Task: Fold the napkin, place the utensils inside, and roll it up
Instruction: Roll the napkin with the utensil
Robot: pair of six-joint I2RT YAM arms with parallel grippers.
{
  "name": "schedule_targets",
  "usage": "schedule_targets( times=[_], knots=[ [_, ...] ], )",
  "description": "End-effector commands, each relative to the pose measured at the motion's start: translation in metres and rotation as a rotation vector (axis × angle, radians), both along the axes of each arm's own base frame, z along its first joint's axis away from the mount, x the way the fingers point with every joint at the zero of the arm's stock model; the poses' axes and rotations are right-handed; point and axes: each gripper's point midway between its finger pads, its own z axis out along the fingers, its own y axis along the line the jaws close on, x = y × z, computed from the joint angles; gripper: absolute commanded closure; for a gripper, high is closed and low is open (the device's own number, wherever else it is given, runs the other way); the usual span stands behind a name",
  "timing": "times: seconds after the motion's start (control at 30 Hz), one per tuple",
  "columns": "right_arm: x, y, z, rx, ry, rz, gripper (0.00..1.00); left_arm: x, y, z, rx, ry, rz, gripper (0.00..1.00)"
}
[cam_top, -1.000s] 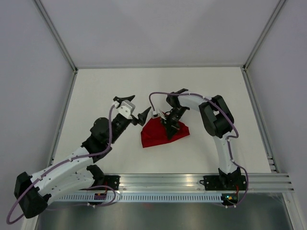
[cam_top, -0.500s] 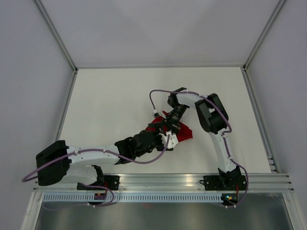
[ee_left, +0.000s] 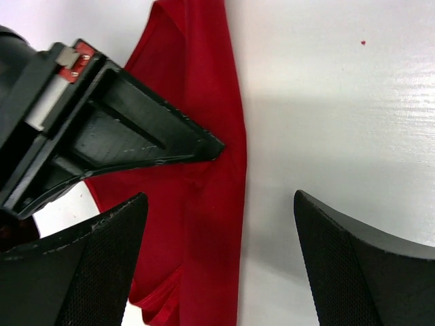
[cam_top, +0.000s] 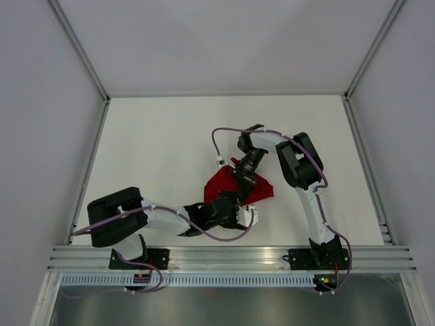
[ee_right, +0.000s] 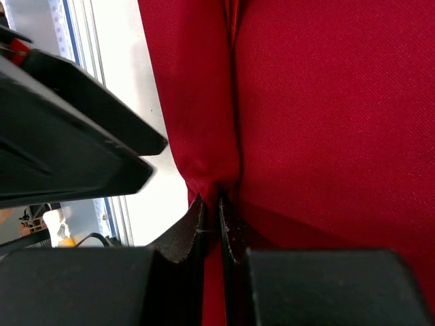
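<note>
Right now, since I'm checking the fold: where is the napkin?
In the top view the napkin sits mid-table, pinched by the right gripper, with the open left gripper straddling its near edge.

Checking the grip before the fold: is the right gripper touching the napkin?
Touching. The right wrist view shows the right gripper shut on a raised ridge of the napkin, cloth pinched between its fingers.
</note>
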Motion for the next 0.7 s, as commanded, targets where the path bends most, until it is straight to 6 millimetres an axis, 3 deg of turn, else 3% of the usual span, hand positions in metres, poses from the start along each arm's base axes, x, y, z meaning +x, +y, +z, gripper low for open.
schedule_targets(
  times=[0.0,0.2,0.37,0.67],
  knots=[
    [0.021,-0.017,-0.045,-0.068,-0.14,0.094,0.99,0.0,-0.02,0.004,-0.019,-0.044,-0.074,0.09],
    [0.021,-0.017,-0.045,-0.068,-0.138,0.092,1.0,0.01,-0.014,-0.021,0.04,-0.009,-0.037,0.23],
    [0.021,-0.017,-0.044,-0.065,-0.138,0.089,1.0,0.017,-0.006,-0.033,0.077,0.051,0.013,0.44],
    [0.021,-0.018,-0.044,-0.065,-0.134,0.085,1.0,0.015,0.009,-0.044,0.122,0.127,0.047,0.37]
  ],
)
